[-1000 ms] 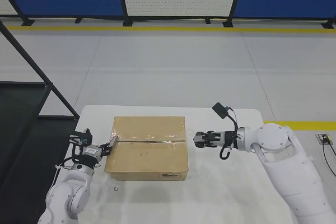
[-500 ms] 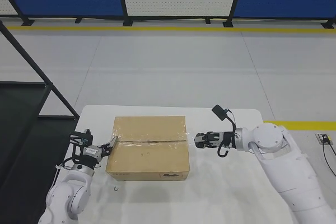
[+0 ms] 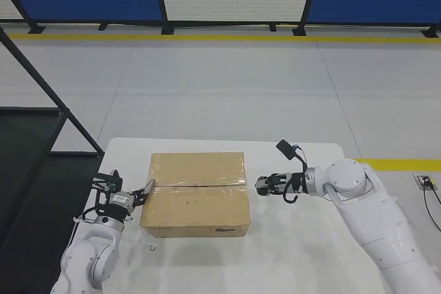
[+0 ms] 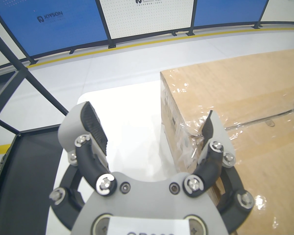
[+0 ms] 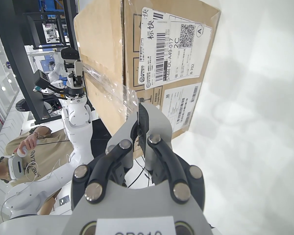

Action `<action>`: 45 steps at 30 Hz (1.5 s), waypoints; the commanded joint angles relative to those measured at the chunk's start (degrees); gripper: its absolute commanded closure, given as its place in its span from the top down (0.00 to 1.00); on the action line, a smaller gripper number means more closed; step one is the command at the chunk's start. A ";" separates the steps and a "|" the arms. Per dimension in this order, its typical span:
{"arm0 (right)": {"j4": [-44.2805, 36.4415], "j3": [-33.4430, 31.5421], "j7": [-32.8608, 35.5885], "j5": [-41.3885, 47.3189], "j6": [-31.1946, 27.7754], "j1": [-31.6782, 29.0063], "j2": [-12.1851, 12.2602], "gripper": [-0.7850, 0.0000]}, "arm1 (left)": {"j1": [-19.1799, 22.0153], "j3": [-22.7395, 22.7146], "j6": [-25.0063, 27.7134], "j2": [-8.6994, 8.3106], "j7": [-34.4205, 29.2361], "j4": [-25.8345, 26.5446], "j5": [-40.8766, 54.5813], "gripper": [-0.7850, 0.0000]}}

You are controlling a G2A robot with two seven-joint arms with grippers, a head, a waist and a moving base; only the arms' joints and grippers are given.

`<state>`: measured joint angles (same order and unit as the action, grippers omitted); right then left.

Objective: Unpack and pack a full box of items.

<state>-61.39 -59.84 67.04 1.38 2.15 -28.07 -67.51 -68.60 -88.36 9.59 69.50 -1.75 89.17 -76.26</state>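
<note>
A closed cardboard box lies on the white table, sealed along its top seam with clear tape. My left gripper is open at the box's left end. One of its fingers rests on the taped top edge, the other hangs over the table beside the box. My right gripper sits just off the box's right end, the side that carries the shipping labels. This right gripper is shut on the loose end of the clear tape that hangs off the box.
A small ring-like bit lies on the table near the box's front left corner. A black metal frame stands off the table's left side. Bare tabletop spreads to the front and right of the box.
The box has shifted slightly to the right. The right gripper has drawn back a little with it. The left gripper stays at the left end.
</note>
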 commanded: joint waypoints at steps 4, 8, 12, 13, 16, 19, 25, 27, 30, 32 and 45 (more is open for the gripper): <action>0.92 0.64 -0.21 0.16 0.06 0.14 -0.12 0.36 | 0.09 0.22 -0.24 0.01 0.18 -0.08 -0.01 1.00; 1.69 0.76 -0.06 0.43 0.11 0.53 -0.13 1.00 | 0.14 0.34 -0.32 0.00 0.07 -0.11 -0.02 1.00; 2.53 0.86 -0.55 0.74 0.24 0.87 -0.18 1.00 | 0.17 0.37 -0.39 -0.01 0.08 -0.20 0.05 1.00; 2.60 0.82 -0.65 0.86 0.15 0.86 -0.17 1.00 | 0.18 0.38 -0.48 0.00 0.10 -0.22 0.13 1.00; 2.57 0.41 -1.24 1.04 0.29 0.68 -0.04 1.00 | 0.17 0.43 -0.53 -0.01 0.13 -0.23 0.13 1.00; 2.08 -0.73 -2.07 1.34 0.62 0.10 0.33 1.00 | 0.16 0.46 -0.56 -0.02 0.15 -0.22 0.14 1.00; -1.03 -4.74 -6.62 3.35 0.04 -2.28 1.27 1.00 | -0.02 0.47 -0.72 -0.03 0.36 0.23 0.29 1.00; -3.54 -5.89 -8.28 3.79 -0.57 -3.55 1.55 1.00 | -0.20 0.30 -0.85 -0.04 0.63 0.51 0.50 1.00; -11.23 -8.03 -13.68 3.58 -0.71 -6.42 2.01 1.00 | -0.74 -0.54 -1.58 -0.02 1.61 1.44 1.94 1.00; -16.94 -8.99 -17.09 3.97 -0.45 -8.58 2.13 1.00 | -1.08 -1.32 -2.21 -0.01 2.03 2.21 3.29 1.00; -21.30 -6.28 -19.22 2.70 0.81 -10.00 1.71 0.21 | -3.39 -6.92 -6.35 0.04 3.73 4.60 11.15 1.00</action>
<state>-82.35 -67.14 48.40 4.60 2.29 -38.28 -65.63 -71.85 -94.97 3.34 69.55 1.97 93.84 -65.43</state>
